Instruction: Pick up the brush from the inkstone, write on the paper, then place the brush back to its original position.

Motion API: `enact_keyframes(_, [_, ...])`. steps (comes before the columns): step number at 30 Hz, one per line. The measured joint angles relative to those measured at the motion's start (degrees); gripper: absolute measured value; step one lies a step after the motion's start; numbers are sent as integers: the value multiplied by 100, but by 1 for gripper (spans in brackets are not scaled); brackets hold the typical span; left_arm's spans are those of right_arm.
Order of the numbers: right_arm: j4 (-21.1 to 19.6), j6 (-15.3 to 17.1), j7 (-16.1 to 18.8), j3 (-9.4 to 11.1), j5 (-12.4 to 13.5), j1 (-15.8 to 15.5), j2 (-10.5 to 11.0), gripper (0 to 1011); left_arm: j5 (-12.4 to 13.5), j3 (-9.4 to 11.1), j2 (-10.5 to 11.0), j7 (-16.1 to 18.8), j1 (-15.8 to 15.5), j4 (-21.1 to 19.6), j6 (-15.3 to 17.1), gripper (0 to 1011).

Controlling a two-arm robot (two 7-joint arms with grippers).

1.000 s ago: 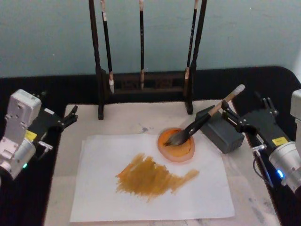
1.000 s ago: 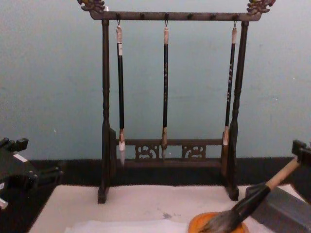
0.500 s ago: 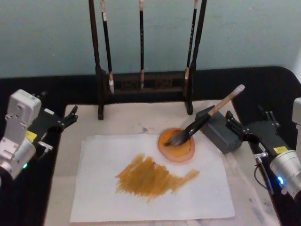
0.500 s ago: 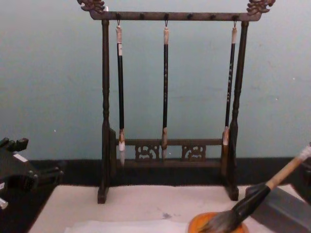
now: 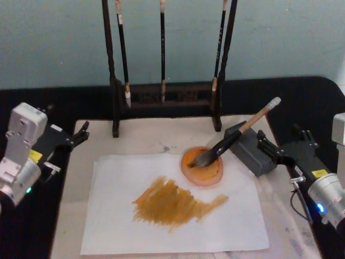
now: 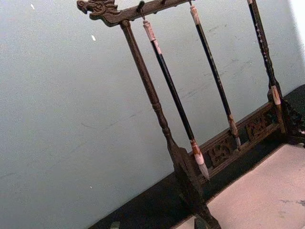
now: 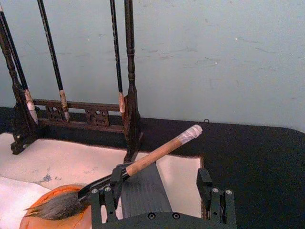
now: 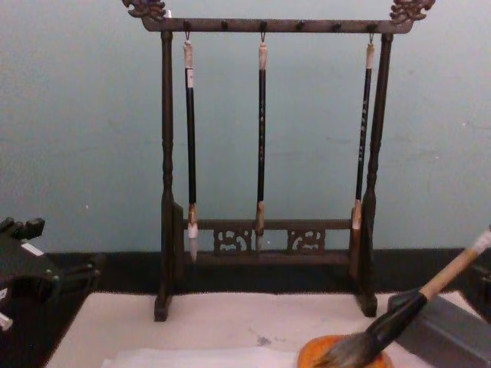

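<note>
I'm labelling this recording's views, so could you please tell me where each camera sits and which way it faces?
Head view: high, looking down at the paper; left gripper and right gripper at the edges.
Chest view: low, facing the brush rack; left gripper at the left edge.
Left wrist view: looks up at the rack.
Right wrist view: behind the open right gripper, facing the brush and grey block.
Every view shows the rack; three show the brush.

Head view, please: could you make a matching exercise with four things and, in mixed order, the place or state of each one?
Things:
1. brush
2. paper
3. right gripper
4. three thin brushes

Places or states:
A. hanging from the wooden rack
B. open, beside the grey block
C. bristles in the orange dish
D. bearing an ochre smear

Pairs: 1-C, 2-D, 3-B, 4-A
</note>
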Motion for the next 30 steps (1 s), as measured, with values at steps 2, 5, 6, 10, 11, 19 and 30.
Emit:
enact_keyframes(2, [-4, -1, -5, 0, 3, -1, 1, 1000, 0, 0, 0, 0, 0, 0, 0, 1010])
enact_keyframes(5, [-8, -2, -9, 0, 5, -1, 2, 1000, 0, 0, 0, 0, 0, 0, 0, 1010])
enact_keyframes(6, [-10, -2, -10, 0, 6, -1, 2, 1000, 0, 0, 0, 0, 0, 0, 0, 1010])
enact_keyframes(10, [-14, -4, -14, 0, 9, -1, 4, 1000, 0, 0, 0, 0, 0, 0, 0, 1010])
enact_keyframes(11, [-15, -4, -15, 0, 10, -1, 5, 1000, 0, 0, 0, 0, 0, 0, 0, 1010])
enact_keyframes(19, [-20, -8, -21, 0, 13, -1, 7, 1000, 0, 0, 0, 0, 0, 0, 0, 1010])
enact_keyframes(30, [-25, -11, -24, 0, 17, -1, 7, 1000, 0, 0, 0, 0, 0, 0, 0, 1010])
